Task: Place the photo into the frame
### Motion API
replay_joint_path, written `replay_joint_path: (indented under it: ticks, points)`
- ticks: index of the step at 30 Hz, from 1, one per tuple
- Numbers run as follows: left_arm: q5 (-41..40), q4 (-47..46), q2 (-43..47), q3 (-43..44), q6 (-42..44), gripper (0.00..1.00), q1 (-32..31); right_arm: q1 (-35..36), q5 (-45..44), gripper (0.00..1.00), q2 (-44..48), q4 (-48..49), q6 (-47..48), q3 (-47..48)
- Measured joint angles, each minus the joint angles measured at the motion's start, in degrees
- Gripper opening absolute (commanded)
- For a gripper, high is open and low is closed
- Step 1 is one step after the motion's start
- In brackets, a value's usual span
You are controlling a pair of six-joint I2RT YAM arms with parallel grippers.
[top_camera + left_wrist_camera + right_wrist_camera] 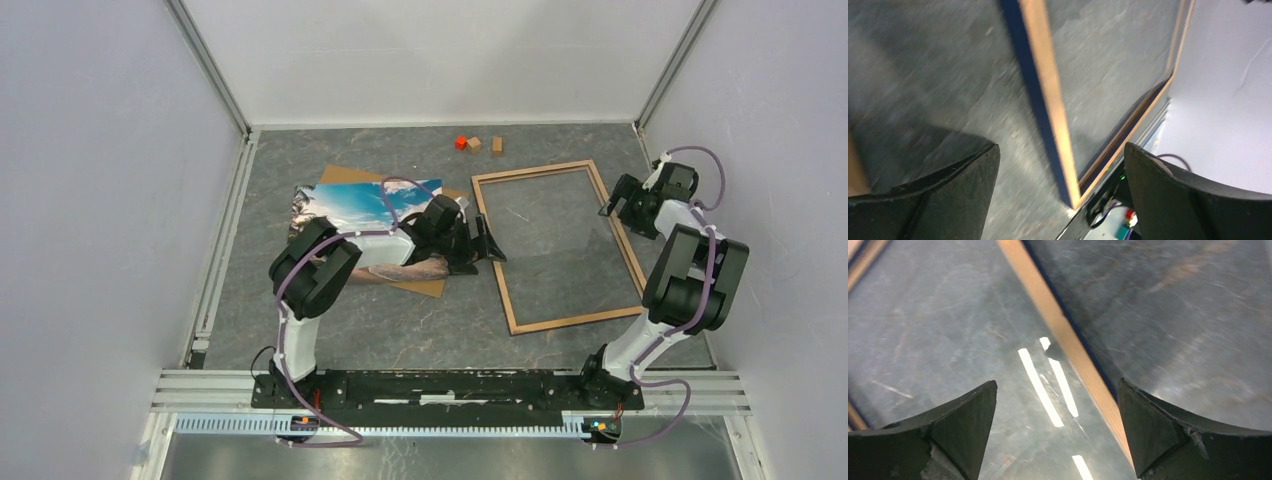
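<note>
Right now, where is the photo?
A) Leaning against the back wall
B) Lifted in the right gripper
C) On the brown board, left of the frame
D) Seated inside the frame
C: the photo lies flat on the brown board, to the left of the frame and outside its rails.

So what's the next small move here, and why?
Probably swing the left gripper onto the nearest edge of the photo and close on it. It and the right gripper are both open and empty, the frame lies flat with no print in it, and the photo lies on the brown backing board beside the frame.
</note>
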State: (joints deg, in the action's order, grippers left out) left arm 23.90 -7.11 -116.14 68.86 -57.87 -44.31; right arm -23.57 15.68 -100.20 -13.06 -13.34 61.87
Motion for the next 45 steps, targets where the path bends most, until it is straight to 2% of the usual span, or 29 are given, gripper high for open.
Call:
replay_joint_path:
  ticks: [4,7,10,12,14,15,17,20,25,30,37,45]
  points:
    - [-1.5,3.2,6.9,-6.4,3.3,1.00,0.7,3.1,-11.9,0.98,3.2,-7.0,3.0,2.6]
    - [-3.0,6.3,14.4,-11.0,6.2,1.00,2.1,8.6,-18.3,0.94,6.4,-9.5,4.3,3.6]
    - [-4.0,8.4,23.2,-14.6,7.8,1.00,4.6,19.0,-19.6,0.89,9.7,-11.4,4.6,3.3]
    - [-4.2,8.5,27.4,-15.9,8.2,1.00,6.4,28.3,-18.5,0.88,11.4,-11.5,4.4,1.6]
    - [-4.2,8.2,30.5,-17.4,8.2,1.00,8.1,37.7,-17.0,0.83,12.3,-12.2,4.1,-0.2]
    - [-4.2,7.9,31.4,-18.1,8.1,1.00,8.7,42.1,-16.5,0.81,12.4,-12.9,3.8,-1.0]
    - [-4.2,6.6,32.0,-19.4,7.3,1.00,9.4,49.6,-16.1,0.71,12.5,-13.9,2.9,-2.9]
    - [-3.7,4.9,30.7,-20.6,4.8,0.98,9.4,55.3,-16.2,0.67,13.3,-15.0,1.2,-6.9]
    - [-1.7,-0.5,24.4,-20.6,-0.9,0.94,9.4,59.2,-18.6,0.56,15.0,-14.9,-2.3,-14.3]
    - [-1.3,-3.7,20.9,-20.7,-4.3,0.94,9.3,61.8,-21.2,0.46,15.8,-13.9,-4.9,-17.5]
    - [-1.2,-6.4,16.3,-18.7,-7.5,0.93,8.1,62.7,-24.3,0.20,16.5,-12.7,-6.9,-18.7]
    - [-1.1,-9.3,9.1,-13.6,-9.6,0.96,5.7,62.9,-27.0,0.12,20.7,-12.2,-8.4,-20.4]
